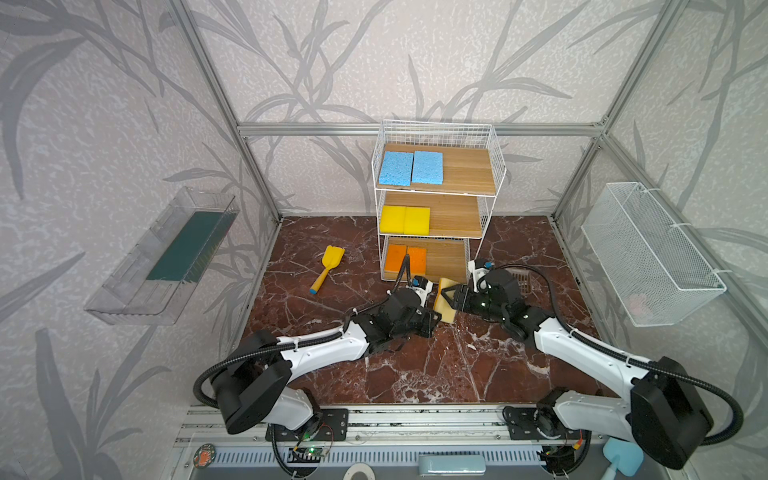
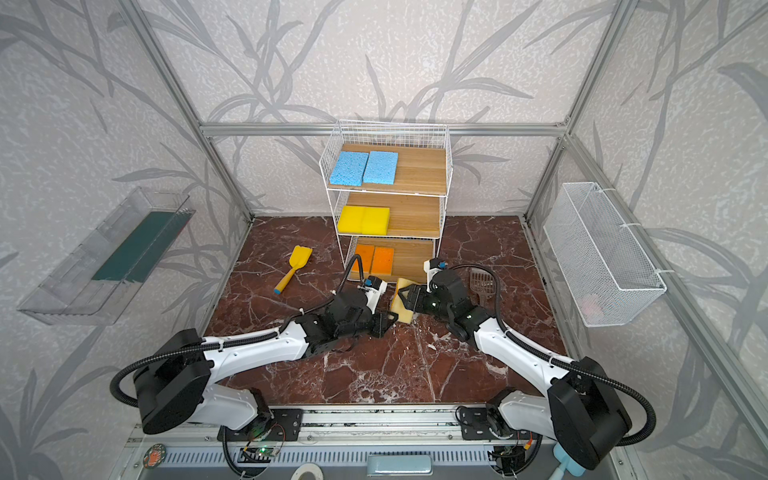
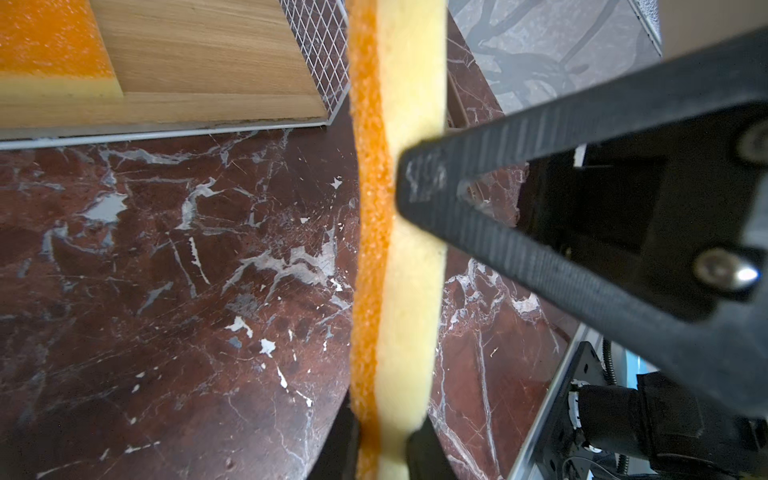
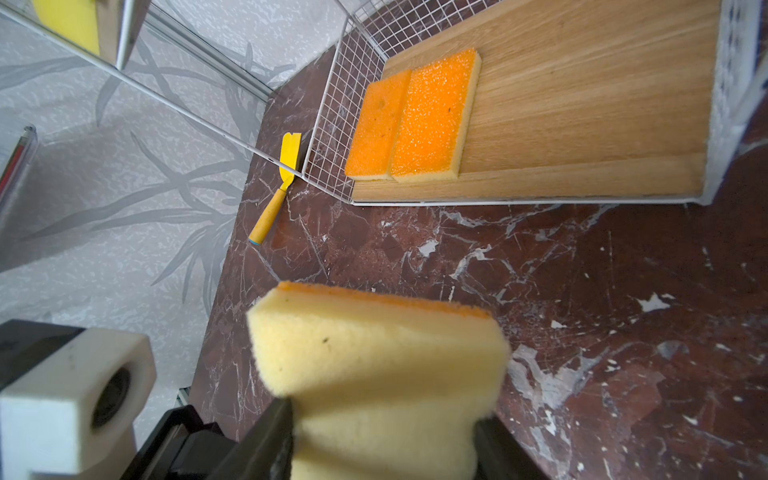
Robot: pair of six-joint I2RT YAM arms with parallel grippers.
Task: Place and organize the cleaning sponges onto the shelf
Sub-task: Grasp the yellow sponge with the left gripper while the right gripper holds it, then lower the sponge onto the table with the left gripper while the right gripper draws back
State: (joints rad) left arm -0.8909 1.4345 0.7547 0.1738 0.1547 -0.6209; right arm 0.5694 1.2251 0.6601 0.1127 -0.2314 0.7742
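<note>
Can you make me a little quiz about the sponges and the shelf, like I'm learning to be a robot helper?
1. Which sponges lie on the top board of the shelf? A) blue B) yellow C) orange
2. True or false: the yellow shovel lies on the shelf.
3. How many orange sponges lie on the bottom board?

Key
1. A, the blue sponges.
2. False. It lies on the table, beside the shelf.
3. Two.
</note>
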